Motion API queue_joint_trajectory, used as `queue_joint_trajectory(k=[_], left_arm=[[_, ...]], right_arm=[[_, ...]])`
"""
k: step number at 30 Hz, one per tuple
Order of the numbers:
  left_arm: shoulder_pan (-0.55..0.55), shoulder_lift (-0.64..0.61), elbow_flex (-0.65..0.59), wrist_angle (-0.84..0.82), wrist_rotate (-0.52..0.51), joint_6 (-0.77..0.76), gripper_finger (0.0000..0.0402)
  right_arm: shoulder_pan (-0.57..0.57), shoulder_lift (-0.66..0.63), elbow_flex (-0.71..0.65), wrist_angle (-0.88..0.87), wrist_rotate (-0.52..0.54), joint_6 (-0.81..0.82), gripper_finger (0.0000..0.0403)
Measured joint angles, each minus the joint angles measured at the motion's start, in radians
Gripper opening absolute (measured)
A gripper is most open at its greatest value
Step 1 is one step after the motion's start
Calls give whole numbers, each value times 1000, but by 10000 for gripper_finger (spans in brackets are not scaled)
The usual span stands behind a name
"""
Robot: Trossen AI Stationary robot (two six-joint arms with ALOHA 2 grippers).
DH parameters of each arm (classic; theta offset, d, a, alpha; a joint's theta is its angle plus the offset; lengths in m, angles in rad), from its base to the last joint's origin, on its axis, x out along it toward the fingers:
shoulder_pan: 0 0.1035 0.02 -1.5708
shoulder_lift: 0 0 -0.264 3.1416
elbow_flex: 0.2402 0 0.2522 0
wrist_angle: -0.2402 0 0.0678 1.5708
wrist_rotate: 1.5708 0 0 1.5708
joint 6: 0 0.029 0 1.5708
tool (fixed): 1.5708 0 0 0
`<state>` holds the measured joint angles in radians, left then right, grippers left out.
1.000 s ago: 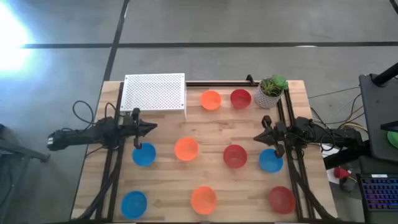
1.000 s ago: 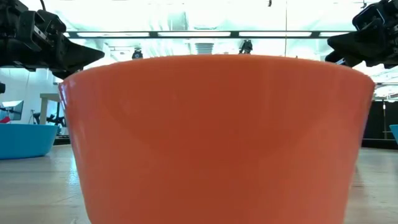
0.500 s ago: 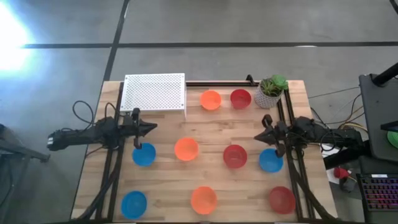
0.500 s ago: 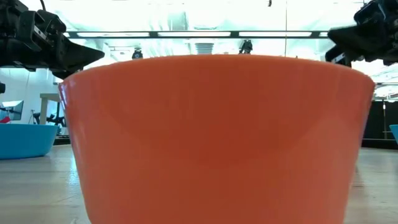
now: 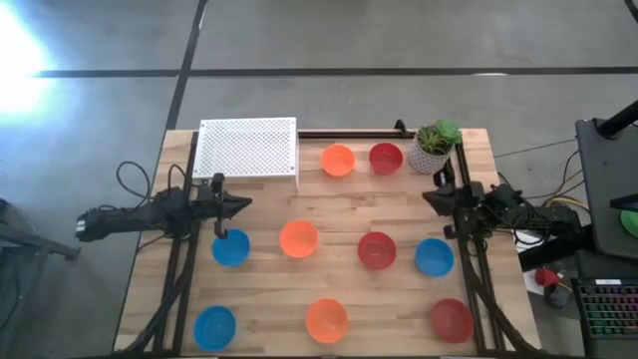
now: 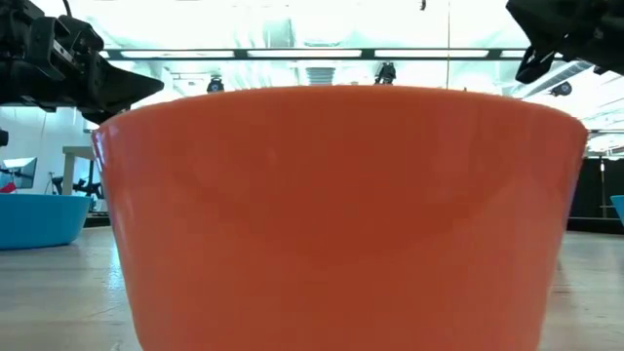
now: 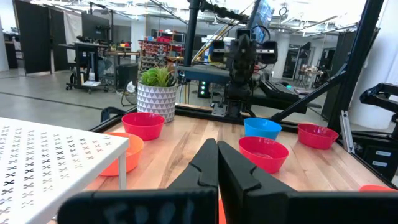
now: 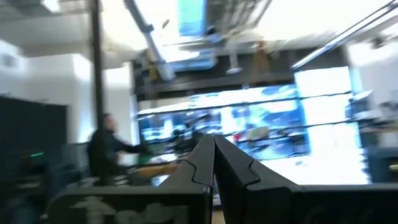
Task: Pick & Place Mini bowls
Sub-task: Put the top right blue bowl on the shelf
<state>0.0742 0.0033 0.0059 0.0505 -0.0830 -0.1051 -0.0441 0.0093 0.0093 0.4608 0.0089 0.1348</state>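
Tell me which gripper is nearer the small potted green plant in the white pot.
Right. The right gripper sits close to the potted plant, just in front of it; the left gripper is across the table beside the white perforated box.

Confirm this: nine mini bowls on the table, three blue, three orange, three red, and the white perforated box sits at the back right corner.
Not quite: the high view shows the white perforated box at the back left; the potted plant holds the back right. The nine mini bowls count stands.

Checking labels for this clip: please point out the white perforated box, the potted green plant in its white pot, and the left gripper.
White perforated box (image 5: pixel 247 148), high view, middle of its top.
Potted green plant (image 5: pixel 434 146), high view, on the leaves.
Left gripper (image 5: pixel 245 203), high view, at its shut fingertips.
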Motion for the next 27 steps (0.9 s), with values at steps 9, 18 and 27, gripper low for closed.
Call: queue_joint_trajectory(k=[9, 18, 27], left_arm=[[0, 0, 0, 0, 0, 0, 0], [0, 0, 0, 0, 0, 0, 0], [0, 0, 0, 0, 0, -1, 0]], right_arm=[[0, 18, 72, -21, 106, -45, 8], [0, 185, 353, -382, 208, -112, 8], [0, 426, 590, -501, 203, -112, 8]])
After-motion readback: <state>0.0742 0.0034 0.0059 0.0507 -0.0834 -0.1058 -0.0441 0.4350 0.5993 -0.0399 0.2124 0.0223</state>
